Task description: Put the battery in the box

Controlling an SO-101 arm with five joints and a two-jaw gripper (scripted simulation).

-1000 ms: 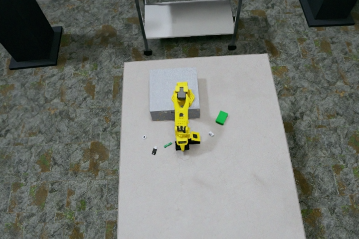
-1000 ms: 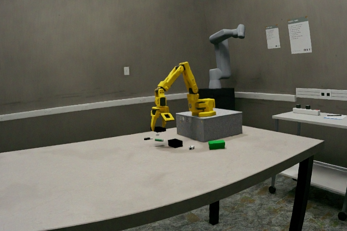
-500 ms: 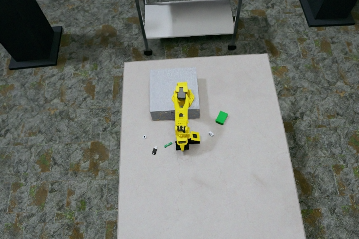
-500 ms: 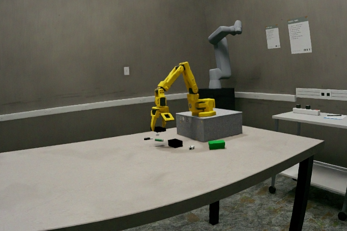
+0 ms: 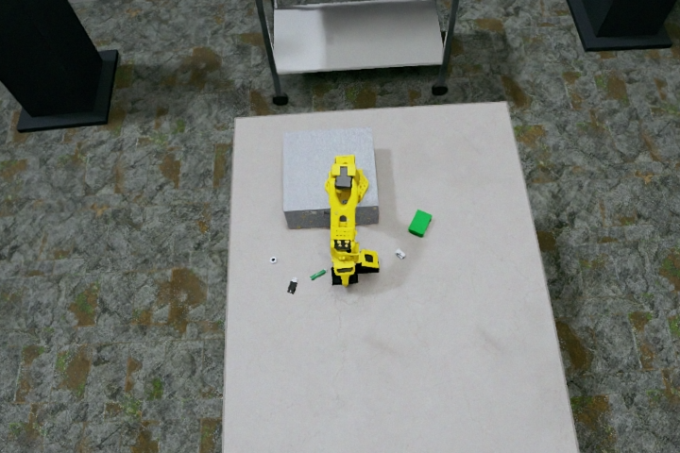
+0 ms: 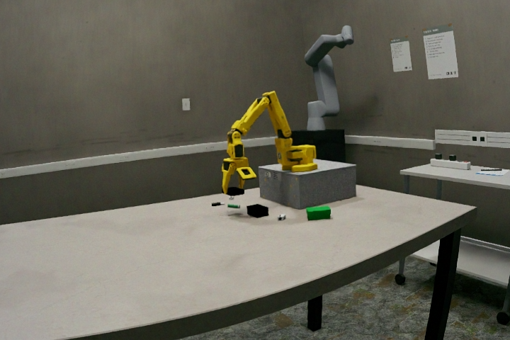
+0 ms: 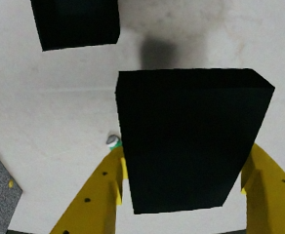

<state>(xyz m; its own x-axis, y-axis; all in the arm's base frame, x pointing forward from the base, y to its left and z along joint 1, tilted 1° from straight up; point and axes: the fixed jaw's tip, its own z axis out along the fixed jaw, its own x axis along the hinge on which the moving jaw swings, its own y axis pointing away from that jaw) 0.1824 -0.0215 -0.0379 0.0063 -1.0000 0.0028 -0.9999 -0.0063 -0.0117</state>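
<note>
My gripper (image 5: 344, 278) (image 6: 232, 190) (image 7: 183, 178) is shut on the flat black lid (image 6: 235, 191) (image 7: 188, 143) and holds it a little above the table. The black box (image 6: 257, 210) (image 7: 78, 3) stands on the table to the right of the lid, apart from it. In the overhead view I cannot tell the box from the lid and the arm. The AAA battery (image 5: 317, 275) (image 6: 233, 205), a small green cylinder, lies on the table just beside the gripper, outside the box. In the wrist view only its tip (image 7: 115, 146) shows at the lid's left edge.
The arm's grey base block (image 5: 309, 176) (image 6: 319, 184) stands behind. A green block (image 5: 419, 223) (image 6: 318, 212) lies to its right. A small white part (image 5: 400, 253) (image 6: 280, 217), a white ring (image 5: 273, 260) and a small black part (image 5: 292, 286) (image 6: 215, 204) lie around the battery.
</note>
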